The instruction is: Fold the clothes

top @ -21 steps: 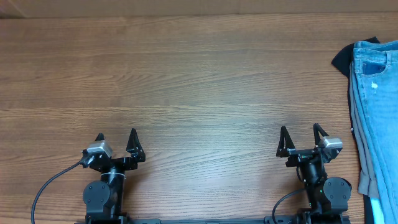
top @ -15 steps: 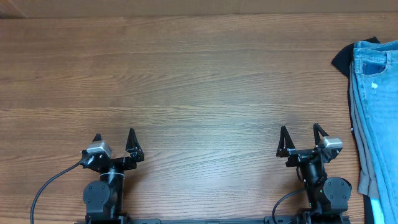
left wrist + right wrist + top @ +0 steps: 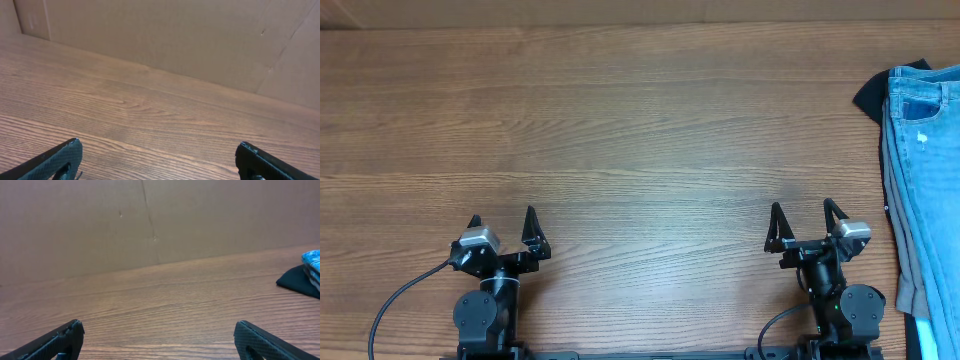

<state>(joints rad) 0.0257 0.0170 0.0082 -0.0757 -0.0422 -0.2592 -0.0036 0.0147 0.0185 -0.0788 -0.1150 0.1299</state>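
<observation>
The light blue denim jeans [image 3: 930, 180] lie at the table's right edge, on top of a pile, with a stitched pocket and a small white mark near the top. A corner of them shows at the far right of the right wrist view [image 3: 312, 260]. My left gripper [image 3: 503, 225] is open and empty near the front edge at the left; its fingers [image 3: 157, 150] frame bare wood. My right gripper [image 3: 804, 218] is open and empty near the front edge, left of the jeans; its fingers [image 3: 157, 330] also frame bare wood.
Plain grey trousers [image 3: 903, 270] lie under the jeans, showing along their left side. A black garment [image 3: 870, 95] sticks out at the pile's top left, also in the right wrist view [image 3: 298, 281]. A brown cardboard wall [image 3: 175, 35] stands behind the wooden table [image 3: 620, 130].
The left gripper's fingers have shifted very slightly to the left. Nothing else has moved.
</observation>
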